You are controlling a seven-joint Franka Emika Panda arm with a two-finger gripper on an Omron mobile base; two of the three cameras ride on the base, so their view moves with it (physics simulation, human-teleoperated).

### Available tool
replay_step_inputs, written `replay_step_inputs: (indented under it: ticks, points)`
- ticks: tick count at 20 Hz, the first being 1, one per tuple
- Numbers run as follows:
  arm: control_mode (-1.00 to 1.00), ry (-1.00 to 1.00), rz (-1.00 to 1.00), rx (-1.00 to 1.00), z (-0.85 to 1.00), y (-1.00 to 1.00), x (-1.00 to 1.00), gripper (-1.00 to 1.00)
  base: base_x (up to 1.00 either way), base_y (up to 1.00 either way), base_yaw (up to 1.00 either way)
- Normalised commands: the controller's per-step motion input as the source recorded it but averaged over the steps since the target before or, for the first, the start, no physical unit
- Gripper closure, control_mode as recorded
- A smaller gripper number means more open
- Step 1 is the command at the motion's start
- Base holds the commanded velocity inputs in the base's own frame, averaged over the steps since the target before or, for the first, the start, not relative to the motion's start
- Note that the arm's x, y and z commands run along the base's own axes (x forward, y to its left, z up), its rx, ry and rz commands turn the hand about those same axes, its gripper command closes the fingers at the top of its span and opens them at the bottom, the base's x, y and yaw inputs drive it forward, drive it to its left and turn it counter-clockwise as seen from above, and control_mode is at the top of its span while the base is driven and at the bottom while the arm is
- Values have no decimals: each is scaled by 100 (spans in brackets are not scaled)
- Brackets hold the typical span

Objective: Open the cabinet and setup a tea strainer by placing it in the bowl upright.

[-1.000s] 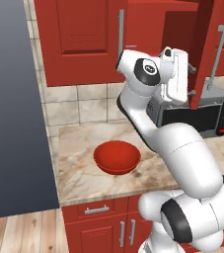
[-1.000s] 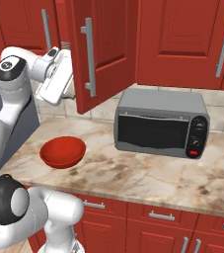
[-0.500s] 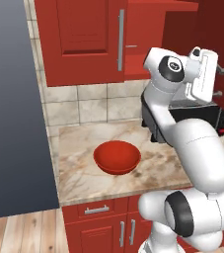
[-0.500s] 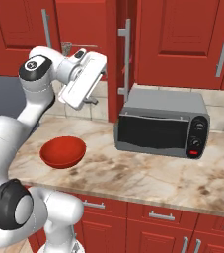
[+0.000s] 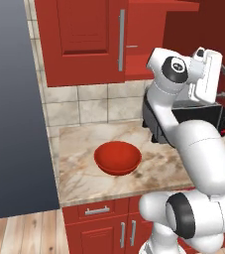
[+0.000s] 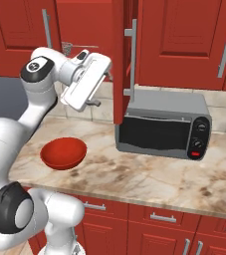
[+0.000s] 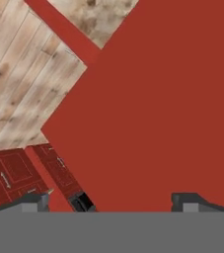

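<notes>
Stood open, one door (image 6: 118, 60) of the cabinet (image 6: 184, 40), swung out edge-on over the counter (image 6: 149, 174), just beside the raised gripper (image 6: 92, 102) and in front of the left end of the toaster oven (image 6: 164, 124). Blocked any sideways pass from the gripper toward the right-hand cupboards. Left a gap into the cabinet behind that door, with a thin silvery handle (image 6: 67, 47) showing there. Filled the back right of the counter, that oven. Sat near the left front edge, a red bowl (image 5: 117, 158), with bare stone all round it and clear air above. Walled off the counter's left end, a tall grey panel (image 5: 12, 109).
</notes>
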Motion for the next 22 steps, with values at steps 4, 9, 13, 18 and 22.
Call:
replay_step_inputs:
  ticks: [4,9,13,18,22]
  points:
    - [-100,-11,0,0,0,48,-4,-100,0,0,0]
    - [-100,-21,-2,6,-1,68,16,-100,0,0,0]
    - [-100,-33,-5,27,-17,61,46,-100,0,0,0]
    - [-100,-48,0,30,-29,55,34,-100,0,0,0]
    - [-100,-56,-6,40,-64,15,31,-100,0,0,0]
